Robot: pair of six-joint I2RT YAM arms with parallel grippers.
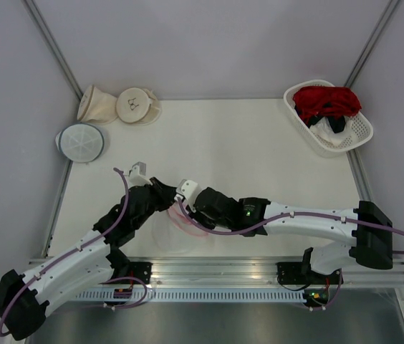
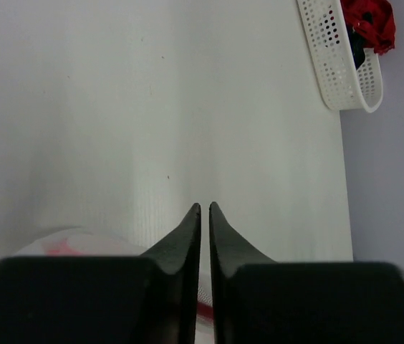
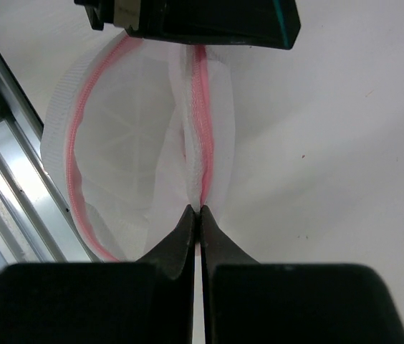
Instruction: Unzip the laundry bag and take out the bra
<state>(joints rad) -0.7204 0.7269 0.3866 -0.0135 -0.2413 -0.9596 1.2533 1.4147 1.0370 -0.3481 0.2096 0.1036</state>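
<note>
Surface: white table (image 1: 245, 143) walled in pale grey, with a metal rail along its near edge.
Bag: round white mesh laundry bag (image 1: 170, 236) (image 3: 116, 165) with pink rim and zipper, at 6 o'clock on the table between both wrists, its zipper seam pulled into a ridge.
Right: right gripper (image 1: 185, 190) (image 3: 196, 211) pinched tight on the ridge's near end.
Left: left gripper (image 1: 160, 193) (image 2: 204, 208) (image 3: 188, 18) drawn to a sliver of gap over the ridge's far end; it pinches nothing.
Bra: bright red soft bra (image 1: 327, 100) (image 2: 370, 18) heaped in a white perforated plastic basket (image 1: 356, 129) (image 2: 338, 79) at 2 o'clock.
Others: two beige round pouches (image 1: 136, 105) and a grey-blue-rimmed white mesh pouch (image 1: 80, 142) at 10 o'clock.
</note>
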